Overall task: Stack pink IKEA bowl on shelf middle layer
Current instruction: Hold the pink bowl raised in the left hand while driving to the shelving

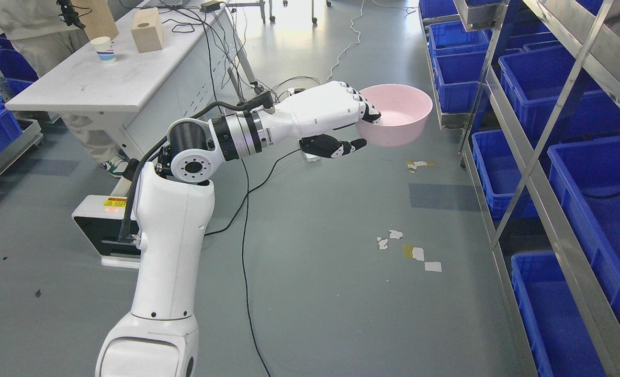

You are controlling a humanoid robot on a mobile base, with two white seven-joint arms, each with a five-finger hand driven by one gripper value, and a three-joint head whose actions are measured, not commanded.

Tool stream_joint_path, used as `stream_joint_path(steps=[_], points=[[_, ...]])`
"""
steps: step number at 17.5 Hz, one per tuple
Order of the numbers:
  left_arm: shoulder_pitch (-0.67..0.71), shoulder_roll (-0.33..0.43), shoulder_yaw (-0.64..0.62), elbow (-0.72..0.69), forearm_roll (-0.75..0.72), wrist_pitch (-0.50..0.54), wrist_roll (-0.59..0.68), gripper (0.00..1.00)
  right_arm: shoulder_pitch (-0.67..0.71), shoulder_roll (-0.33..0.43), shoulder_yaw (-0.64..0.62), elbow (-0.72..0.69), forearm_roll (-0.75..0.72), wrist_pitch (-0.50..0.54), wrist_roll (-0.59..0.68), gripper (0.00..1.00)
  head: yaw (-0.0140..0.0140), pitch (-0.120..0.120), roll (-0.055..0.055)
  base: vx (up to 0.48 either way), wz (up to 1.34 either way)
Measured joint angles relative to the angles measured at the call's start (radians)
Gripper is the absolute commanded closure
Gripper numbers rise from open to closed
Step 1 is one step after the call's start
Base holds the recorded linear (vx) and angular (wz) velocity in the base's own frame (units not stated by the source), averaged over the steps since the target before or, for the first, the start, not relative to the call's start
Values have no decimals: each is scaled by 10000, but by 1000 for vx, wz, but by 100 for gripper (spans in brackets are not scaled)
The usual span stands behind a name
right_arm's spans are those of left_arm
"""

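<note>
A pink bowl (401,112) hangs upright in the air above the grey floor, just left of the metal shelf rack (545,209). My left hand (364,125) grips its near rim: the fingers (371,112) curl over the edge into the bowl and the thumb (341,147) sits under its side. The white left arm reaches up from the lower left of the head view. The bowl is level with the shelf's blue bins and apart from them. My right arm does not show.
Blue bins (597,188) fill the rack's layers at the right. A white table (105,78) with a paper cup (103,49) and a wooden block (147,30) stands at the upper left, a person behind it. Cables (247,199) cross the floor.
</note>
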Motion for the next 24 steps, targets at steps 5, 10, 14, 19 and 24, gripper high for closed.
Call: stream_joint_path(steps=[5,10,14,19,24], points=[[1,0,-82,-7,-5,0,13,96,0,0,0,0,0,0,0,0,0,0,0,338,-1],[9,0,-156,-11,-6,2,108,96,0,0,0,0,0,0,0,0,0,0,0,330,-1],[14,0,-220,-13,-6,10,126,96,0,0,0,0,0,0,0,0,0,0,0,352,-1],[71,1,-279,-14,-6,10,127,96,-1,0,0,0,0,0,0,0,0,1,0,351,59],[165,1,-342,-14,-6,10,128,96,0,0,0,0,0,0,0,0,0,1,0,300,130]])
